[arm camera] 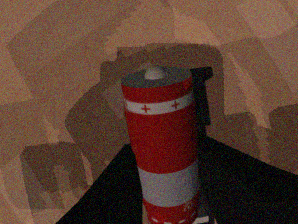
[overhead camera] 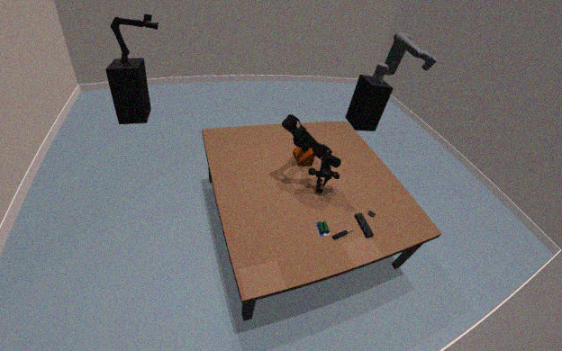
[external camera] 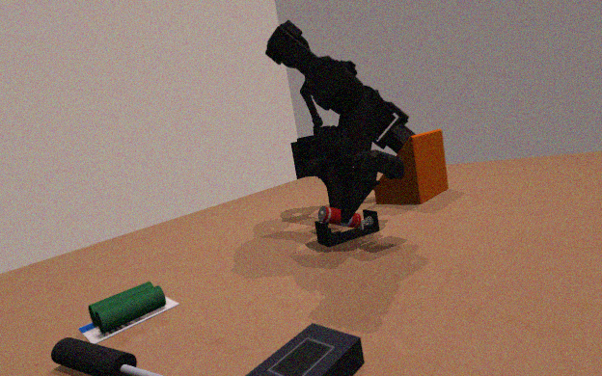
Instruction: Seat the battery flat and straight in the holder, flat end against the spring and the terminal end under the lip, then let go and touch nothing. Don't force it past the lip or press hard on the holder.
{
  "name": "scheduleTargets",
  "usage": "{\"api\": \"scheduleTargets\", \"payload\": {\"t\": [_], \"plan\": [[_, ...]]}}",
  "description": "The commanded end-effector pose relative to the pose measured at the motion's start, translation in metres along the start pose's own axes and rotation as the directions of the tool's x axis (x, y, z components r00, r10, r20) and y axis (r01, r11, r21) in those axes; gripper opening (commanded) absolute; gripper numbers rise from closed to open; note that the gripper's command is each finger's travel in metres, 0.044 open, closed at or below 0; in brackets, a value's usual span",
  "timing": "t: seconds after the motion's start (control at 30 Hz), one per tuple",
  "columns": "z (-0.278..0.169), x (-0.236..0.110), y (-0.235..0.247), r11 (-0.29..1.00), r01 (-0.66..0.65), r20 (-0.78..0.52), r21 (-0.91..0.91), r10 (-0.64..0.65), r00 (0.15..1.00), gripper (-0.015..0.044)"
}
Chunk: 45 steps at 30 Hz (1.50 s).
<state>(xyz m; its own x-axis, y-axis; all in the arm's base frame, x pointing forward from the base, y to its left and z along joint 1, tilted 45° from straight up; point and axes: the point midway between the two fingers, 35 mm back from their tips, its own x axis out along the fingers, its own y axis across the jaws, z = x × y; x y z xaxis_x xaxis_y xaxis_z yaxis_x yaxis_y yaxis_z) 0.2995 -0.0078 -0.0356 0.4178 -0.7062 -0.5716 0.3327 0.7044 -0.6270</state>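
My gripper (overhead camera: 320, 188) (external camera: 346, 217) is shut on the red-and-white battery (external camera: 335, 215) (arm camera: 161, 141) and holds it lengthwise over the black holder (external camera: 346, 234). In the exterior view the battery's flat end is at the spring (external camera: 368, 222), and its other end sits at about the height of the holder's far wall, slightly raised. In the wrist view the terminal nub (arm camera: 153, 72) points away from me toward the holder's dark far end (arm camera: 205, 99). I cannot tell whether the nub is under the lip.
An orange wedge (overhead camera: 303, 156) (external camera: 421, 169) stands just behind the holder by the arm's base. Nearer the table's (overhead camera: 258, 202) front lie two green cells on a card (overhead camera: 323, 228) (external camera: 126, 305), a screwdriver (overhead camera: 342, 234) (external camera: 93, 357), a dark remote (overhead camera: 363, 224) (external camera: 310, 359) and a small black piece (overhead camera: 371, 213).
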Motion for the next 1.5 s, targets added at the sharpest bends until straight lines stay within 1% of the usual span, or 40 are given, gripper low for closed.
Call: {"api": "scheduleTargets", "payload": {"t": [0.0, 0.5, 1.17, 1.47], "plan": [[-0.001, 0.001, -0.001, 1.0, 0.0, 0.02, -0.005, 0.0, 1.0, 0.0081], [-0.007, 0.002, -0.007, 1.0, -0.011, 0.085, -0.006, 0.011, 0.996, 0.0081], [-0.027, -0.004, -0.007, 1.0, -0.016, 0.079, -0.007, 0.016, 0.997, 0.0081], [-0.027, -0.003, -0.005, 1.0, -0.021, 0.059, -0.008, 0.022, 0.998, 0.0081]]}}
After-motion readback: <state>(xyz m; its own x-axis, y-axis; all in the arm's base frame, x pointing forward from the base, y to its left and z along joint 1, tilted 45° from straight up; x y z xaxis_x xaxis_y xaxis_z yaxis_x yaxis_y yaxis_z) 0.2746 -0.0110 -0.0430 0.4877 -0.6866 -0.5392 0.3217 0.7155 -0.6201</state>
